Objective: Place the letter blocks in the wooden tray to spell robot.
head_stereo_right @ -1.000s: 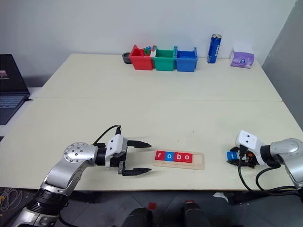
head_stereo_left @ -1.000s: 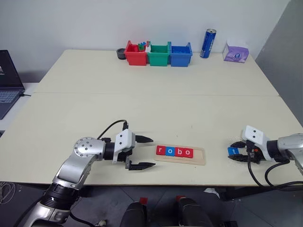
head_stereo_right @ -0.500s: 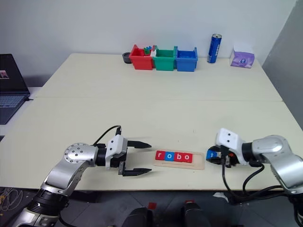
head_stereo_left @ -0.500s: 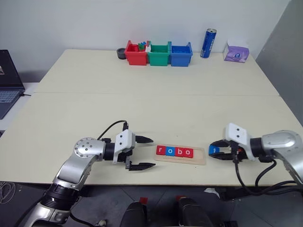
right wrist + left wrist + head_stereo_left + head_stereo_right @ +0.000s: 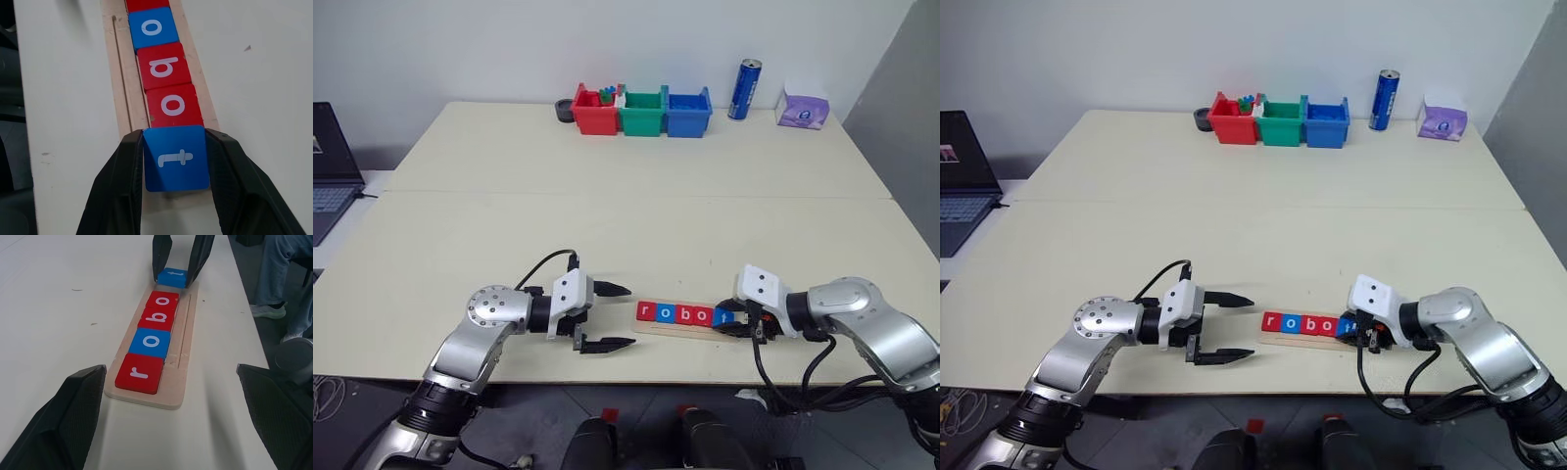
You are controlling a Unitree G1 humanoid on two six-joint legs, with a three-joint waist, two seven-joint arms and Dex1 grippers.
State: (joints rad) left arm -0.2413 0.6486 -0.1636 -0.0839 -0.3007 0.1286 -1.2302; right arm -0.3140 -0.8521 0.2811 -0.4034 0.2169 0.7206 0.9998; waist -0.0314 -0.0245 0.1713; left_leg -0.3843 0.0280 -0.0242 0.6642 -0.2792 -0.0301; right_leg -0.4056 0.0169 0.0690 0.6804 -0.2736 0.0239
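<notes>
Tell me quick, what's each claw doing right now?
Left claw: open, holding nothing, beside the tray.
Right claw: closed on the blue t block, at the tray's end after the o.

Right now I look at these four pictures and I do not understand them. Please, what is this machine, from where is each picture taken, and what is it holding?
It is a humanoid robot with two arms at a pale table. Two pictures come from cameras in its head, looking down; the other two from a camera on each wrist. Its right hand grips a small blue square tile with a white "t" at the end of a long pale wooden tray. Four tiles, three red and one blue, spelling "robo", already lie in the tray. The left hand is open and holds nothing, beside the tray's other end. Far back stand red, green and blue plastic bins and a blue can.
</notes>
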